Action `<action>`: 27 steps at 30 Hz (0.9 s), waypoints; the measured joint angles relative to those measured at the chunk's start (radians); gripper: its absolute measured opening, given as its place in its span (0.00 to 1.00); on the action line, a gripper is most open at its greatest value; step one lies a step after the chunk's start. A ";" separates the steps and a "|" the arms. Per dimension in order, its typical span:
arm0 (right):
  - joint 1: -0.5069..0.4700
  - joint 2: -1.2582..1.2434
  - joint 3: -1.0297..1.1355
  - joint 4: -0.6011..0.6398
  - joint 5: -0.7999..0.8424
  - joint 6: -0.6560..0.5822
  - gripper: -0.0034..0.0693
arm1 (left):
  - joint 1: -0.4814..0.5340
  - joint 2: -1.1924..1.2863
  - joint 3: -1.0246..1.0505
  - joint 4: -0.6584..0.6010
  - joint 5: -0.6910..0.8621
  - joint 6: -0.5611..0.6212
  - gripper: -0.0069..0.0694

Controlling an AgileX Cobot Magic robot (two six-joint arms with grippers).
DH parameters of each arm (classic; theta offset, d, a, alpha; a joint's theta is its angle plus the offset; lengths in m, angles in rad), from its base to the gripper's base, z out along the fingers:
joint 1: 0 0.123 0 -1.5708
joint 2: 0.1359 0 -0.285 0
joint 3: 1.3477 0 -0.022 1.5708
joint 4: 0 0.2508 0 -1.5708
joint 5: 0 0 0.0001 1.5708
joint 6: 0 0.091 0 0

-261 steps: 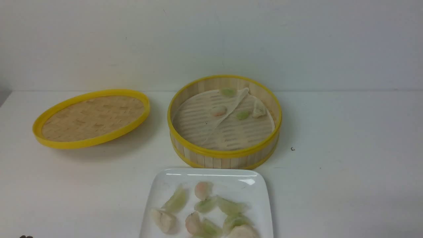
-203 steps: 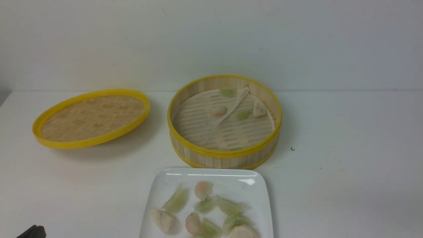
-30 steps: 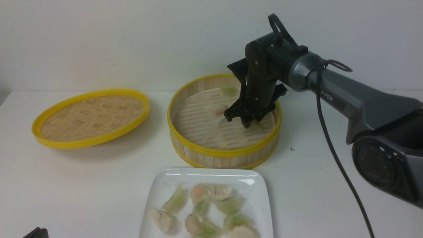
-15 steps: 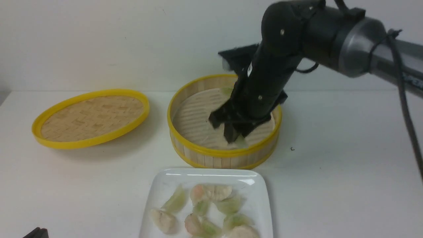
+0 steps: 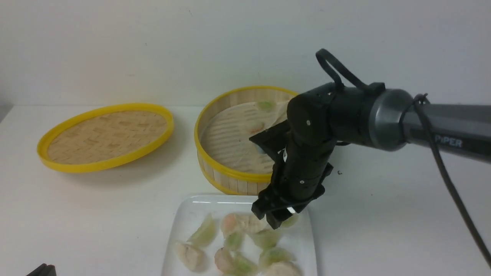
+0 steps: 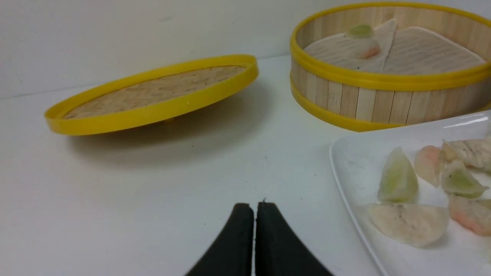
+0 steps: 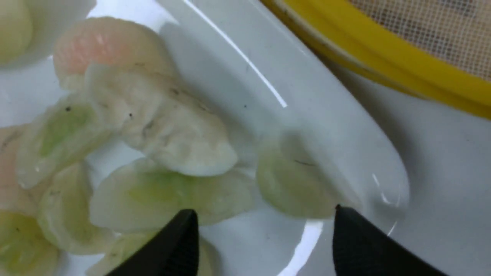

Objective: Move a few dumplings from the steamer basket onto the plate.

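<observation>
Your right gripper (image 5: 274,218) has left the steamer basket (image 5: 230,181) and now hangs over the far right corner of the plate (image 5: 184,234). Half a second ago it stood over the basket with a pale green piece at its tips. Its jaws are now apart, and the green dumpling (image 7: 295,188) lies on the plate just inside that corner, its edge still at the right fingertip in the right wrist view. Finding: nothing is held, and I judge this transfer delivered.

Condition of the piece: translucent skin, green filling showing through, crescent shape whole, just beside the pile already on the plate. It sits near the rim, yet on the glazed surface.

In the basket you have a far green dumpling (image 5: 265,105) against the back wall and a pink-orange dumpling (image 5: 256,126) on the paper liner (image 5: 230,142). The arm hides the right part of the floor, so more cannot be ruled out.

Your left gripper (image 6: 254,209) rests low over the table (image 5: 76,214), fingers pressed together, empty, taking no part
</observation>
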 joint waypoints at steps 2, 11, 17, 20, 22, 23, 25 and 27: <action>0.000 -0.005 0.000 -0.004 0.016 0.000 0.74 | 0.000 0.000 0.000 0.000 0.000 0.000 0.08; -0.001 -0.296 -0.029 -0.012 0.155 0.031 0.15 | 0.000 0.000 0.000 0.000 0.000 0.000 0.08; -0.001 -0.692 0.052 -0.059 0.069 0.104 0.03 | 0.000 0.000 0.000 0.000 0.000 0.000 0.08; -0.001 -0.868 0.163 -0.090 -0.036 0.142 0.03 | 0.000 0.000 0.000 0.000 0.000 0.000 0.08; -0.001 -0.986 0.264 -0.110 -0.119 0.160 0.03 | 0.000 0.000 0.000 0.000 0.000 0.000 0.08; -0.001 -1.065 0.352 -0.120 -0.164 0.175 0.03 | 0.000 0.000 0.000 0.000 0.000 0.000 0.08; -0.001 -1.197 0.484 -0.142 -0.241 0.197 0.03 | 0.000 0.000 0.000 0.000 0.000 0.000 0.08; -0.001 -1.293 0.564 -0.149 -0.301 0.210 0.03 | 0.000 0.000 0.000 0.000 0.000 0.000 0.08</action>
